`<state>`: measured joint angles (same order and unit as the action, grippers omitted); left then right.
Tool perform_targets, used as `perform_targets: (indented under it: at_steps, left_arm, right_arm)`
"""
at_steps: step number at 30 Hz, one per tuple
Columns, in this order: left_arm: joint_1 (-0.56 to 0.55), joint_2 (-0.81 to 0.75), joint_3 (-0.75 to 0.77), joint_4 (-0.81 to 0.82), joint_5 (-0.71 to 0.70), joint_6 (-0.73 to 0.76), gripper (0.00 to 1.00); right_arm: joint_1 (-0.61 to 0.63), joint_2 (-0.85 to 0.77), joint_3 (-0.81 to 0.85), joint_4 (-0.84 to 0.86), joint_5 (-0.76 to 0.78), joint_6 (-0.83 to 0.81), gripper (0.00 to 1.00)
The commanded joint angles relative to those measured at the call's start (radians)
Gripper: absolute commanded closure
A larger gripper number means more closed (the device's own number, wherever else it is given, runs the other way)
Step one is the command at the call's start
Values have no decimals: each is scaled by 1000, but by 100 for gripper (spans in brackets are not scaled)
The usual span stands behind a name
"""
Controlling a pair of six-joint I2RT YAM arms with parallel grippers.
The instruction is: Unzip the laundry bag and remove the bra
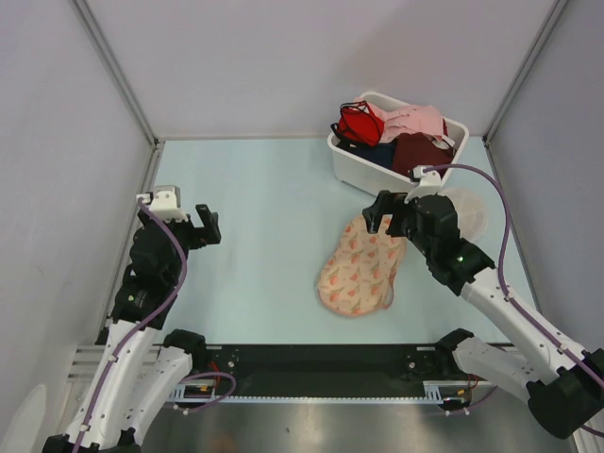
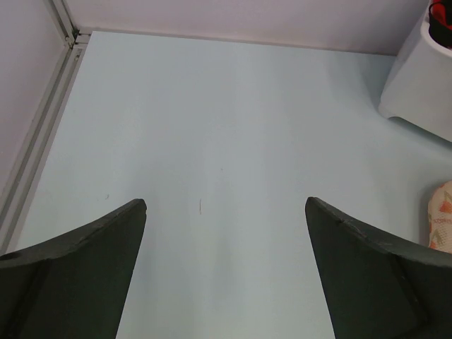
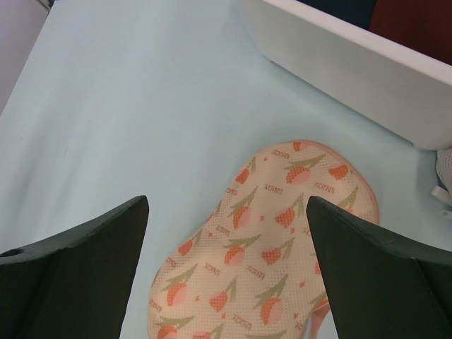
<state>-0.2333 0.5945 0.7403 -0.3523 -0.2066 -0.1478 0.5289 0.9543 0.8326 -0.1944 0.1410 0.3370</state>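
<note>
Right gripper (image 1: pixel 384 221) hangs with jaws spread wide and empty over the upper end of the laundry bag (image 1: pixel 357 272), right of centre in the top view. Left gripper (image 1: pixel 209 226), equally wide and empty, hovers at centre-left over the bare pale-blue table (image 1: pixel 264 198). A white bin (image 1: pixel 351 166) sits upper right, just beyond the bag, holding a maroon garment (image 1: pixel 422 151), a pink garment (image 1: pixel 422 121) and a red bra (image 1: pixel 359 124). A round white mesh disc (image 1: pixel 472 212) lies right of the bag, partly hidden by the right arm.
</note>
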Motion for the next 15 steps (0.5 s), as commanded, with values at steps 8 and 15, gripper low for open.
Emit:
perform_targets:
  at_steps: [8,15]
  left_arm:
    - [9,-4,1,33,-2,17,0]
    - [8,-5,-2,47,70,33,0]
  right_arm:
    - [0,11,34,35,45,11,0]
    - [-20,43,43,-51,101,97,1]
